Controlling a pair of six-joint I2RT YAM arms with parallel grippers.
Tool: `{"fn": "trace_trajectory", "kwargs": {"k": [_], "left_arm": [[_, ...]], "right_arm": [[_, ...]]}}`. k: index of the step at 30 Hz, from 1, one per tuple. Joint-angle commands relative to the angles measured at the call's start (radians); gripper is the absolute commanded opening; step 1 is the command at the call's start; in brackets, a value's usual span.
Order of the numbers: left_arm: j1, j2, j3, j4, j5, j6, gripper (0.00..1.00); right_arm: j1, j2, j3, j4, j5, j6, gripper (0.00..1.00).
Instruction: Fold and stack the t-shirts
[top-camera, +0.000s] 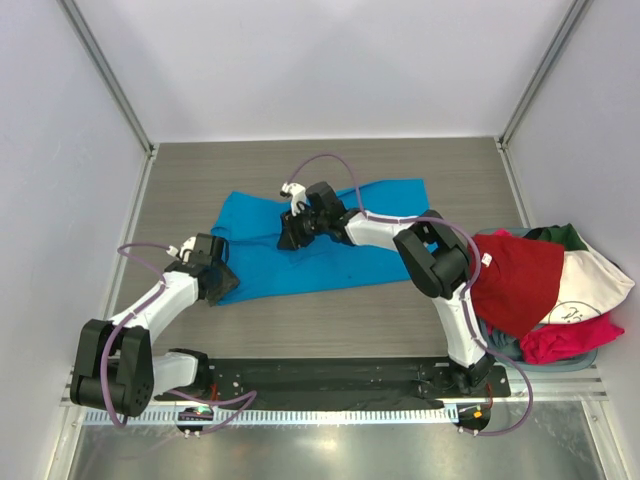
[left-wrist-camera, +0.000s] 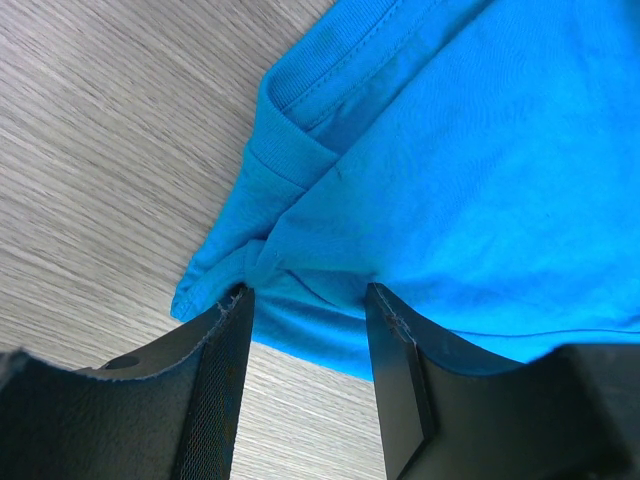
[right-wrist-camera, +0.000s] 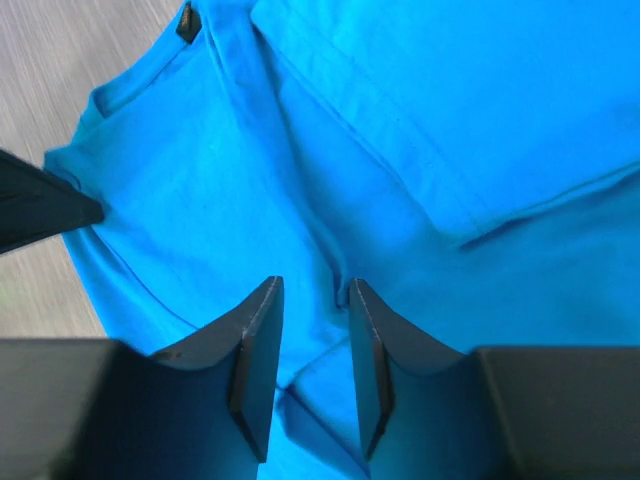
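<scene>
Left fingers (left-wrist-camera: 215, 390) stand apart astride a corner of the blue t-shirt (top-camera: 260, 265), which lies mid-table (top-camera: 400, 310) with its fold unfinished. Right fingers (right-wrist-camera: 255, 370) straddle a crease, grip uncertain. Remaining t-shirts (top-camera: 520, 280) lie heaped at right, unfolded; nothing is stacked.

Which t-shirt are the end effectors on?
The bright blue t-shirt, spread mid-table, with left end effector and right end effector at it; the other t-shirts lie heaped at the right edge.
</scene>
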Motion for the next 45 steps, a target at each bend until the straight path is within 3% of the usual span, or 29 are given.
{"fn": "trace_trajectory", "kwargs": {"k": [1,6,11,18,21,22,26,28,30,33,34,38,45], "left_arm": [[0.004,0.014,-0.003,0.0,-0.02,0.017,0.5],[0.005,0.001,0.003,-0.014,-0.031,0.016,0.5],[0.004,-0.031,0.007,-0.046,-0.054,0.014,0.51],[0.079,-0.049,0.004,-0.054,-0.055,0.002,0.53],[0.087,-0.069,0.029,-0.057,-0.066,0.006,0.53],[0.085,-0.078,0.041,-0.06,-0.072,0.009,0.53],[0.085,-0.146,0.119,-0.08,-0.138,0.023,0.57],[0.085,-0.16,0.173,-0.081,-0.152,0.025,0.58],[0.085,-0.154,0.214,-0.077,-0.154,0.014,0.59],[0.085,-0.103,0.266,-0.039,-0.129,0.011,0.6],[0.085,-0.083,0.279,-0.017,-0.105,0.023,0.6],[0.085,0.103,0.389,0.037,-0.026,0.048,0.56],[0.085,0.381,0.575,0.057,-0.038,0.134,0.46]], "right_arm": [[0.001,0.004,-0.005,0.084,-0.022,0.046,0.4],[-0.016,-0.022,-0.037,0.119,0.013,0.071,0.43],[-0.027,-0.106,-0.106,0.156,0.055,0.092,0.7],[-0.042,-0.305,-0.248,0.169,0.255,0.144,0.78],[-0.05,-0.388,-0.298,0.12,0.35,0.17,0.98],[-0.05,-0.401,-0.295,0.082,0.395,0.177,1.0],[-0.062,-0.432,-0.206,-0.13,0.481,0.131,1.0],[-0.08,-0.468,-0.213,-0.147,0.619,0.143,1.0],[-0.16,-0.478,-0.218,-0.15,0.609,0.195,1.0],[-0.263,-0.459,-0.213,-0.149,0.463,0.334,0.94],[-0.277,-0.453,-0.209,-0.152,0.48,0.35,0.9],[-0.317,-0.432,-0.186,-0.193,0.668,0.393,0.82],[-0.432,-0.355,-0.104,-0.281,0.691,0.457,0.67]]}}
